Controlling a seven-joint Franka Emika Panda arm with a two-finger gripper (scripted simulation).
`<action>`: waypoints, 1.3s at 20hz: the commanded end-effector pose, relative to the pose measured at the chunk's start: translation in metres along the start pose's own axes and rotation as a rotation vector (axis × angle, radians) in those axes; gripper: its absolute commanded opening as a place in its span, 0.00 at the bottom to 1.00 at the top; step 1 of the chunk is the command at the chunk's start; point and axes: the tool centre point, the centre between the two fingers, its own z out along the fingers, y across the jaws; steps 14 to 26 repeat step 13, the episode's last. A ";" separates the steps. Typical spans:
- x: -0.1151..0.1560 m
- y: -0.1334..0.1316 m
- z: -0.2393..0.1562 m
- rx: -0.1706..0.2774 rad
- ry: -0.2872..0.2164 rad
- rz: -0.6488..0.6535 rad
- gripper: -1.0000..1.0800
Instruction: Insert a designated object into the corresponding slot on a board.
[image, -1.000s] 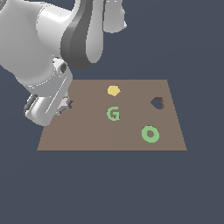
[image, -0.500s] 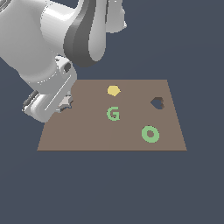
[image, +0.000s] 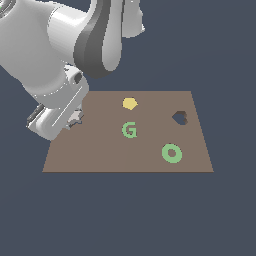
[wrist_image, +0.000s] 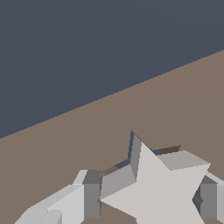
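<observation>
In the exterior view, the board carries a yellow pentagon, a green G, a green ring and a dark heart cutout near its far right corner. The arm covers its far left corner, where the star block peeks out.

In the wrist view, the gripper pinches the star block between its fingers, just above the board.

Pale grey-white five-pointed star block, raised above flat brown board, near its edge at the exterior view's left. Dark slot partly visible beneath star block.
</observation>
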 end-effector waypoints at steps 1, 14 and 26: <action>0.000 0.000 0.005 -0.001 0.001 0.000 0.00; 0.000 0.000 0.007 -0.002 0.001 -0.001 0.96; 0.000 0.000 0.007 -0.002 0.001 -0.001 0.96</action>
